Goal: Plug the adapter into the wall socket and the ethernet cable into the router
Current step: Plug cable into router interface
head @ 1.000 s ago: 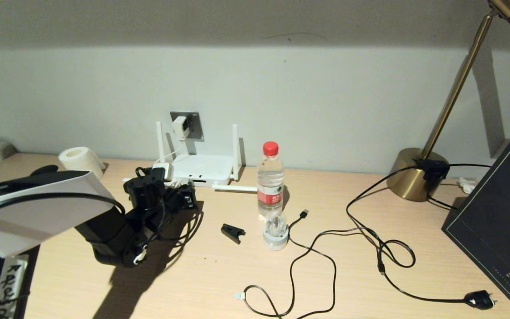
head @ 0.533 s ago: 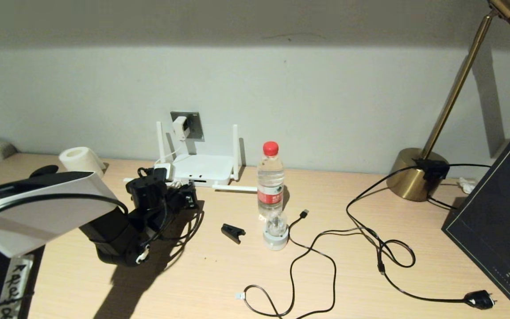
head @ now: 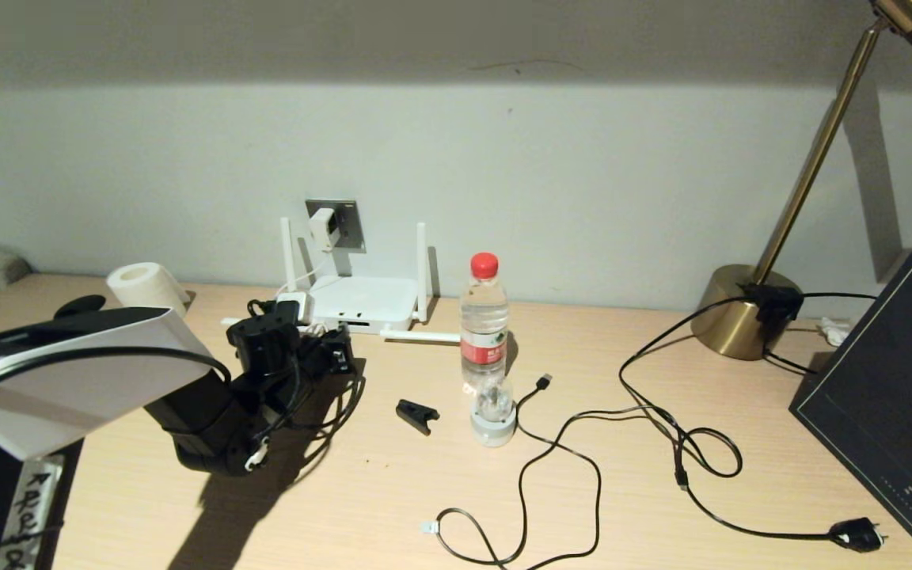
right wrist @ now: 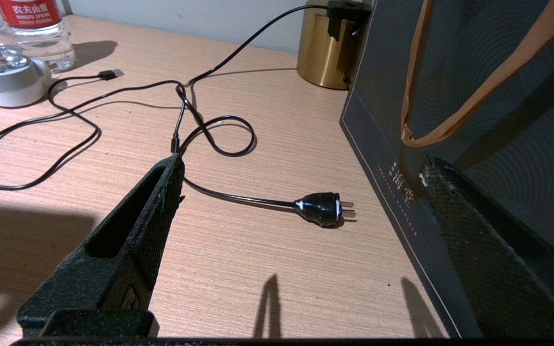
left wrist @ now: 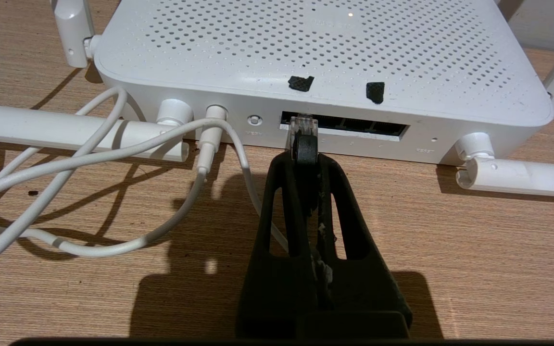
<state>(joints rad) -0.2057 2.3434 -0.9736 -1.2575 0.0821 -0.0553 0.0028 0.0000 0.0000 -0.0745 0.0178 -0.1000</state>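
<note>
Nearest the robot on the right, the right hand hangs idle above the wooden table with its fingers spread wide, beside a dark gift bag and over a black mains plug on its cord. Further in on the left, the left hand has its fingers pressed together, pinching the white ethernet cable just behind its small clear-tipped plug. That plug sits at the mouth of the leftmost opening in the dark port slot on the near face of the flat white rectangular router; its tip seems to be just entering, but whether it has seated and clicked cannot be told. A thin white cord is already plugged into the router's power jack, left of the slot. Beyond the router, on the far wall, the small white cube-shaped adapter sits in the square grey metallic wall socket, so that half of the job looks done. What is left, as I judge it, is the last push of the ethernet plug straight into the port, then letting go. A red-capped water bottle stands to the right, well apart from the work.
</note>
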